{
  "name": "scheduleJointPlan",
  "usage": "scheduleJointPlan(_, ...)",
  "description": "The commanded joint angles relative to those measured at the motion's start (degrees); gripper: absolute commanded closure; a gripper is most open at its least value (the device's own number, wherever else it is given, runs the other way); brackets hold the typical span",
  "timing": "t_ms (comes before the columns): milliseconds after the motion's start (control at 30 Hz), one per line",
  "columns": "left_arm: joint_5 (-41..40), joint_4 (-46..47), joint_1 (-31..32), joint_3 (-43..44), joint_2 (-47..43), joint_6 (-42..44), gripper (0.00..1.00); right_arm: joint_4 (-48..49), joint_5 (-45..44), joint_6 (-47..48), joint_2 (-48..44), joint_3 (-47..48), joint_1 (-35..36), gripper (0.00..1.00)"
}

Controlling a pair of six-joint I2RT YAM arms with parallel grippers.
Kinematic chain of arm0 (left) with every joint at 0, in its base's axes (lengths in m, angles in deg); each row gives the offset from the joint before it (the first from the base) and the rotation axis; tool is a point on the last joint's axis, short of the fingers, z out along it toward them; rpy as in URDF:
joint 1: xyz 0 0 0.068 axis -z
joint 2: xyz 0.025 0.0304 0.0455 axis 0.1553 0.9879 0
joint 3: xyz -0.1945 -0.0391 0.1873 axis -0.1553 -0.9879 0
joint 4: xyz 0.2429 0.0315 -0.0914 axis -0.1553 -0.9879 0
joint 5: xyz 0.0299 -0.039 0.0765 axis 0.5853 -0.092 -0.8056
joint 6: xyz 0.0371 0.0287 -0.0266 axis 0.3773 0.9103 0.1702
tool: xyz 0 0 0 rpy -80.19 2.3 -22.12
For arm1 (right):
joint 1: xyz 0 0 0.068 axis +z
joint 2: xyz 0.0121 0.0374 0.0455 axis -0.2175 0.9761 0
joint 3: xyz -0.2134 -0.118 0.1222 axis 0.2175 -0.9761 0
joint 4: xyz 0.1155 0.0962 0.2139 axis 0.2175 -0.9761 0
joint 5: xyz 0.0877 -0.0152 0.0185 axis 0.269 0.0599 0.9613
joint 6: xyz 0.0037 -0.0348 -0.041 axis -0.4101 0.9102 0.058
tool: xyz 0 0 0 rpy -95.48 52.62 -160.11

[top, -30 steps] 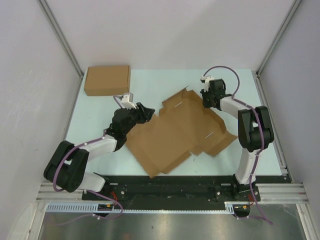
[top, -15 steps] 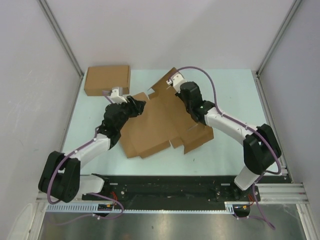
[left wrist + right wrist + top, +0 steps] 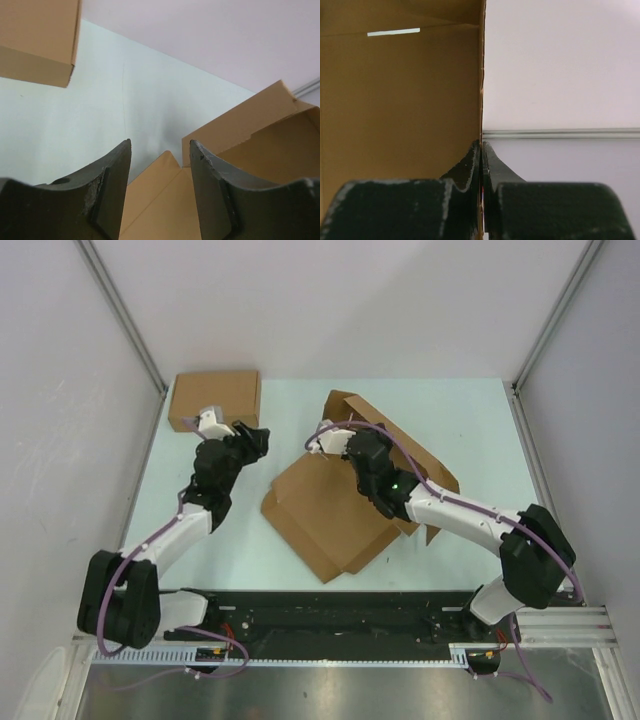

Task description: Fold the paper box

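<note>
- The step in hand was judged to be the raising of one panel of the paper box point(image 3: 345, 495), a brown die-cut corrugated-cardboard sheet with side flaps and tabs, along its crease.
- The right gripper point(image 3: 481, 150) was seen clamped together on the thin edge of the raised panel point(image 3: 400, 100). That panel stood upright on the left of the right wrist view.
- The left gripper point(image 3: 160, 146) was seen with jaws apart and nothing between them. It was held near the sheet's far-left side and apart from it.
- For a clean fold, the pinch would best be swung about the crease, not pulled sideways. That way the sheet would not be dragged across the pale-green worktop point(image 3: 480, 430).
- The flat base panel point(image 3: 315, 525) would best be pinned down near the crease by the left gripper, as no hold-down was seen in place.
- The pinched edge was judged liable to buckle or tear if it were twisted.
- The paper box was found mid-worktop between the two arms. It lay well apart from the ready-made flat brown cardboard box point(image 3: 213, 398) at the far-left corner.
- The near part of the sheet lay flat, and the far part was tilted up into a wall with flaps attached.
- A narrow slit point(image 3: 393, 32) was seen cut through the raised panel.
- The box was judged half-formed at most.
</note>
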Motion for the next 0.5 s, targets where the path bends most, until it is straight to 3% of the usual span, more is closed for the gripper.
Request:
scheduleJointPlan(0,7.87,4.80,-0.17,3.39,6.68,-3.41,0.45,14.45,-3.04,15.67,-2.75,-2.87,0.88,1.00)
scheduleJointPlan(100,14.64,11.56,-0.09,3.13,11.44,-5.17,0.45,20.16,-2.33,18.49,-3.37,-5.95,0.79,1.00)
scheduleJointPlan(200,19.84,19.29,0.00,2.34,15.66,-5.52,0.45,31.83,-2.16,23.05,-3.63,-12.69,1.05,1.00)
scheduleJointPlan(333,22.65,36.39,0.18,-1.96,19.09,-5.35,0.44,43.70,-0.58,23.86,-4.86,-21.67,1.41,1.00)
scheduleJointPlan(467,25.64,40.84,0.18,-1.88,22.34,-3.16,0.39,44.52,0.56,18.68,-6.35,-25.73,0.97,1.00)
